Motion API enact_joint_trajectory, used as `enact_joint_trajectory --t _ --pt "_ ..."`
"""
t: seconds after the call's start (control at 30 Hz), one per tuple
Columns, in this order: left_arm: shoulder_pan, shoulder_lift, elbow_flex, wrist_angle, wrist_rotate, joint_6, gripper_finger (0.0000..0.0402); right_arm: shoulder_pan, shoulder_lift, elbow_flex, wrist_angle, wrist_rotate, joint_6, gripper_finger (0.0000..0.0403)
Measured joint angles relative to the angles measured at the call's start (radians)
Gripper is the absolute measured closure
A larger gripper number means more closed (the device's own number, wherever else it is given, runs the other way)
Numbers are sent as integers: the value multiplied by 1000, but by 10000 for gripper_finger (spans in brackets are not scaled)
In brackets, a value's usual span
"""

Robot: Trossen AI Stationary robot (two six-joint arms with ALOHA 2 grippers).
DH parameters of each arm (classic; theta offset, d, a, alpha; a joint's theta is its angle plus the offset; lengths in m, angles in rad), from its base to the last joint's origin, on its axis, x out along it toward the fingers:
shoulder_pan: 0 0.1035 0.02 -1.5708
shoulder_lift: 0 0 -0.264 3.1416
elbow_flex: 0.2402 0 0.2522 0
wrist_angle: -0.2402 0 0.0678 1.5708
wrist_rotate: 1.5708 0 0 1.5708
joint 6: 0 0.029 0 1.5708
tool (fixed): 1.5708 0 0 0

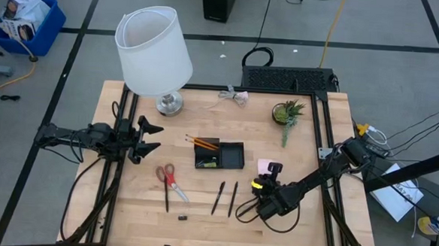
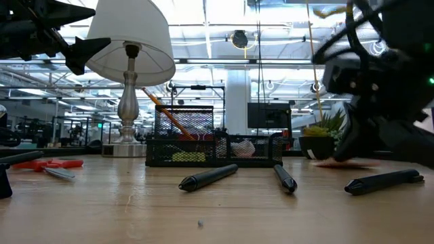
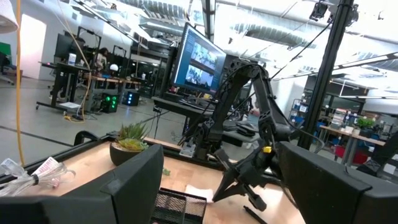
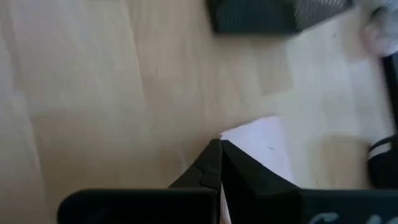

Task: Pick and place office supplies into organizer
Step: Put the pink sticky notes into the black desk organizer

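Right gripper (image 1: 266, 180) is down low on the bench (image 1: 125, 208), just off the near edge of the pink sticky-note pad (image 1: 265, 166), toward the right side — and in its wrist view the two dark fingers (image 4: 214, 165) are pressed tight together, tips right at the corner of the pale pad (image 4: 264, 146). Whether that corner is actually pinched between them, I cannot tell. The pad lies flat, just to the right of the organizer (image 1: 219, 155).

The organizer sits mid-bench, a low black tray, with two orange pencils (image 1: 202, 143) leaning out of its left compartment, tips pointing toward the lamp (image 1: 154, 50). From table level the pencils (image 2: 166, 112) slant up above the mesh wall of the organizer (image 2: 217, 152).

On the near side of it — two slim black pens (image 1: 224, 198) lie side by side, slightly angled. Further left, the red-handled scissors (image 1: 168, 182) lie flat, and a tiny dark bit (image 1: 183, 218) rests near the front edge.

Left gripper (image 1: 149, 137) hangs by the left edge of the bench, near the lamp base, jaws spread wide, nothing between them.

Back right corner holds a small potted plant (image 1: 288, 112); a bundled white cord lies at the back edge.
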Motion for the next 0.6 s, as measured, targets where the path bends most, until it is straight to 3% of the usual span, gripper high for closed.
enact_joint_trajectory --t 0.43,0.6 --pt "0 0 0 0 0 0 82 -7 -2 214 -89 129 -133 403" --pt "0 0 0 0 0 0 82 -7 -2 258 -134 134 -154 403"
